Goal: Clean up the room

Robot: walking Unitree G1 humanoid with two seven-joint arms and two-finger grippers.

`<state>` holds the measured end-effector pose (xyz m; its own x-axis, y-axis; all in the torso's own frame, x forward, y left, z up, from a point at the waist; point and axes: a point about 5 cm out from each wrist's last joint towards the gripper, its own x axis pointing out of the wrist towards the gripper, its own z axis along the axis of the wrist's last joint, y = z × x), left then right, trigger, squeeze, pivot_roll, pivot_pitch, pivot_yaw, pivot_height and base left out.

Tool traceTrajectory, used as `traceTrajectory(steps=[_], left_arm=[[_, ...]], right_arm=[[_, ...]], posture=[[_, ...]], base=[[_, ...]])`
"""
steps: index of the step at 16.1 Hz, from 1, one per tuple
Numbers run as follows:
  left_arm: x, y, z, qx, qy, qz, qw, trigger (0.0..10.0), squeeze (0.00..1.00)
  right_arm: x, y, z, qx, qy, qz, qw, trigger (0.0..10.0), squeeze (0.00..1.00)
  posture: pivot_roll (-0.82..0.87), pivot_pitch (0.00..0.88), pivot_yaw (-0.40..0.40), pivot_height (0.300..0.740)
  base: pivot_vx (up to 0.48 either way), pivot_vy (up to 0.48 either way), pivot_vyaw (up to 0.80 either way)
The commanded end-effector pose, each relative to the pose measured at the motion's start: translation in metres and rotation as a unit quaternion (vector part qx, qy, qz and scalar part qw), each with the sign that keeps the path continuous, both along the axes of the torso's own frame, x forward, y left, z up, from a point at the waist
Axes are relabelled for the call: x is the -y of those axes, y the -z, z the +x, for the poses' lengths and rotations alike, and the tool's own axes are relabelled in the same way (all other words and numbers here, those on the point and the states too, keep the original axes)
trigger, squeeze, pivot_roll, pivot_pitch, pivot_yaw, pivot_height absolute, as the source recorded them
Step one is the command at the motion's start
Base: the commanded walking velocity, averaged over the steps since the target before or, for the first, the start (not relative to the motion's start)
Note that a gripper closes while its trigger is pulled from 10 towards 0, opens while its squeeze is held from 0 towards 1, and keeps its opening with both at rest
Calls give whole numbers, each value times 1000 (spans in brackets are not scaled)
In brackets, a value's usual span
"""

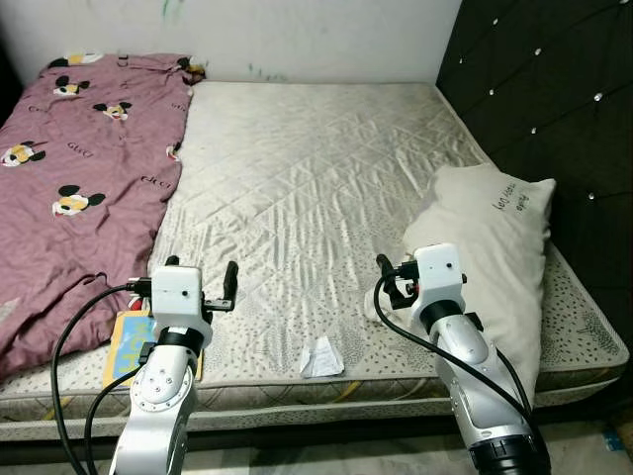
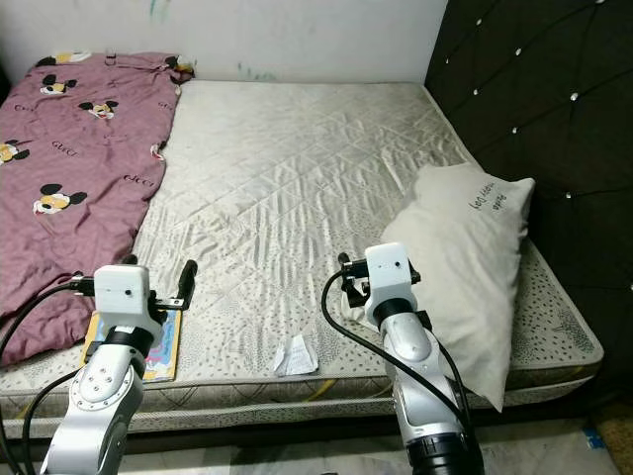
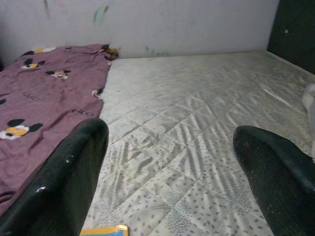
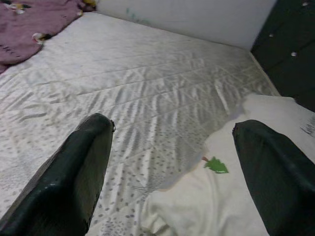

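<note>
Bed: a bare quilted mattress point(image 1: 297, 188) is seen before the robot, set against a pale wall with a dark tufted headboard point(image 1: 554, 89) on the robot's right.
Blanket: a maroon blanket point(image 1: 74, 168) printed with cartoon mice is spread over the left part of the mattress, reaching the near left edge.
Pillow: a white pillow point(image 1: 495, 257) with dark script lettering is laid on the right side of the mattress, beside the headboard, its near end hanging past the mattress edge. A small green mark point(image 4: 215, 165) is seen on its cover in the right wrist view.
Paper scrap: a crumpled white paper scrap point(image 1: 321, 358) is placed on the mattress near its front edge, between the two arms, touching neither.
Booklet: a flat yellow-and-blue booklet point(image 1: 127, 341) is lying at the near left edge of the mattress, just beside the blanket and partly hidden under the left arm.
Left tool: the left tool point(image 1: 201, 282) is held above the near left mattress, over the booklet area; its two black fingers point(image 3: 64, 182) are spread wide apart, with nothing between them.
Right tool: the right tool point(image 1: 391, 279) is held above the mattress just beside the pillow's near end; its fingers point(image 4: 74, 172) are spread apart and nothing is gripped.
</note>
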<state>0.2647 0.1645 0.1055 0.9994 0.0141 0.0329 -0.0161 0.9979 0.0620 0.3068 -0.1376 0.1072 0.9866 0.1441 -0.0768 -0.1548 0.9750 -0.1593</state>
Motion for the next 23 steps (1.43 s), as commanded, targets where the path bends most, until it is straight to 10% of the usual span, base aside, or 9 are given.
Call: traceTrajectory(steps=[1, 16, 23], left_arm=[[-2, -2, -2, 4, -6, 0, 1000, 10000, 0], [1, -3, -2, 4, -12, -14, 1000, 10000, 0], [1, -2, -2, 4, -17, -17, 1000, 10000, 0]], right_arm=[[0, 0, 1, -6, -3, 3, 1000, 10000, 0], [2, 1, -3, -17, -41, -10, 999, 10000, 0], [2, 1, -2, -17, -48, -16, 999, 10000, 0]], posture=[[-39, 99, -48, 740], [-49, 120, -78, 740], [-52, 122, -86, 654]], base=[[0, 0, 0], [0, 0, 0], [0, 0, 0]])
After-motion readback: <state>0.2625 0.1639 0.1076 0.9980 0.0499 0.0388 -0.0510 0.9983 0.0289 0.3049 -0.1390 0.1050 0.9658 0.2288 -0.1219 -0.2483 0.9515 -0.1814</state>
